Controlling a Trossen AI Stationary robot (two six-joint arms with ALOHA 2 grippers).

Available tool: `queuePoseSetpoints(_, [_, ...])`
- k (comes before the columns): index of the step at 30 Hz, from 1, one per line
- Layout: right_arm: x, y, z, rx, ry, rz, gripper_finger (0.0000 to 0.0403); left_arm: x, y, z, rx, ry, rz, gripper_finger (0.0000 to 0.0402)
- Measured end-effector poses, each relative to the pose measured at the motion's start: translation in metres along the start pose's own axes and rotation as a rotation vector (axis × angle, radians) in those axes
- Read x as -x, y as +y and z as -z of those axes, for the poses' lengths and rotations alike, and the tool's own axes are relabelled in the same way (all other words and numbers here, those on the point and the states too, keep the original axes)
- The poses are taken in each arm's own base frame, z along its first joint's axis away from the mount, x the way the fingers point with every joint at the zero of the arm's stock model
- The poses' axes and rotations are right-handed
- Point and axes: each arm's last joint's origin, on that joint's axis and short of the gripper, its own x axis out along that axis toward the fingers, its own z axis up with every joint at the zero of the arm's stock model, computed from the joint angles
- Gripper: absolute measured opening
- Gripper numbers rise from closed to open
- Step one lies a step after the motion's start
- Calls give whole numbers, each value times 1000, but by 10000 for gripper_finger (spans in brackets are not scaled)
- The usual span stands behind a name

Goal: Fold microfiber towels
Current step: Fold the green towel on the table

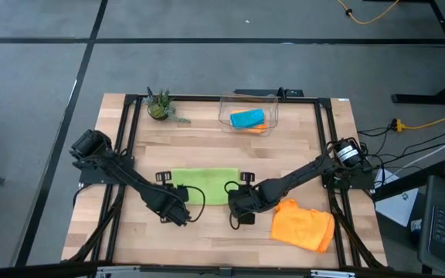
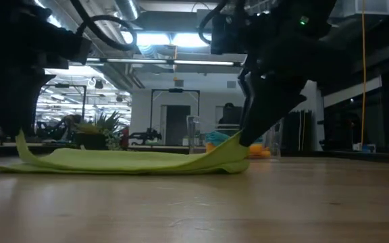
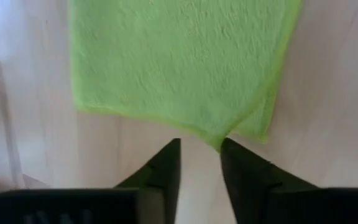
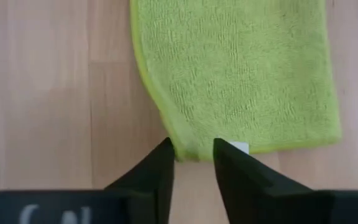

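**Ana:** Left gripper (image 1: 178,217) sits at the near left corner of the lime green towel (image 1: 204,184); right gripper (image 1: 240,215) at the near right corner. Each has its jaws slightly apart, straddling a corner, though a firm pinch isn't clear.

**Ben:** Where's the towel?

**Ana:** Mid-counter (image 1: 207,150), mostly flat, both gripped ends curling upward.

**Ben:** How should it handle?

**Ana:** Probably light, limp and clingy; hemmed corners look best to hold.
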Motion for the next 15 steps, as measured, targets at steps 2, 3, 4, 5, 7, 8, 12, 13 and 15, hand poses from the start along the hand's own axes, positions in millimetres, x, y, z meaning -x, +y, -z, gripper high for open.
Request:
queuePoseSetpoints(2, [5, -1, -2, 10, 27, 10, 134, 1, 1, 2, -4, 37, 19, 128])
queuePoseSetpoints(3, [8, -1, -6, 10, 28, 7, 141, 3, 2, 4, -4, 57, 33, 139])
queuePoseSetpoints(4, [13, -1, -10, 10, 32, -5, 148, 6, 4, 5, -1, 81, 53, 148])
queuePoseSetpoints(5, [18, -1, -14, 12, 39, -15, 154, 10, 5, 5, 0, 98, 73, 155])
queuePoseSetpoints(7, [29, -3, -19, 39, 69, -15, 162, 21, 8, 5, 1, 106, 94, 167])
queuePoseSetpoints(8, [34, -3, -21, 47, 80, -15, 165, 27, 9, 5, 0, 99, 96, 171])
queuePoseSetpoints(12, [51, -8, -27, 70, 130, 11, 164, 49, 22, 6, -45, 47, 14, 177])
queuePoseSetpoints(13, [56, -11, -29, 75, 139, 38, 163, 56, 27, 7, -54, 35, -21, 177])
queuePoseSetpoints(15, [66, -15, -32, 84, 139, 109, 158, 70, 40, 9, -64, 32, -93, 175])
